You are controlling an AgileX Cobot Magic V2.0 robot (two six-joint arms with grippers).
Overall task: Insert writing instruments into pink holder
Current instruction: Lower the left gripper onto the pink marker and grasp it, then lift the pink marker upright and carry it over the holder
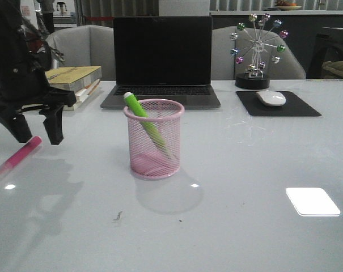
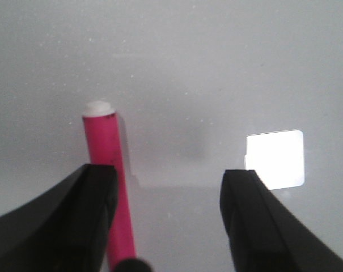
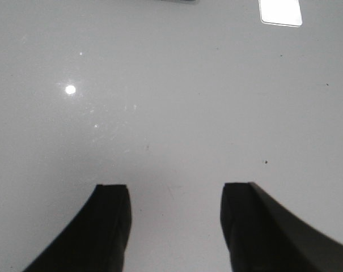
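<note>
A glossy grey worktop (image 1: 245, 226) carries everything. The pink marker (image 1: 22, 152) lies flat on it, just under the left end effector (image 1: 38, 131), beside its one finger (image 2: 75, 221) and not centred in the gap; the jaws stand wide apart and hold nothing. The green marker (image 1: 145, 122) already leans inside the pink holder (image 1: 155, 139), well off to that end effector's side. The step in hand looks like picking up the second marker: shift sideways to straddle it, lower, close. The right end effector (image 3: 174, 226) hangs spread and empty over bare worktop. Behind stands a laptop (image 1: 161, 59).
</note>
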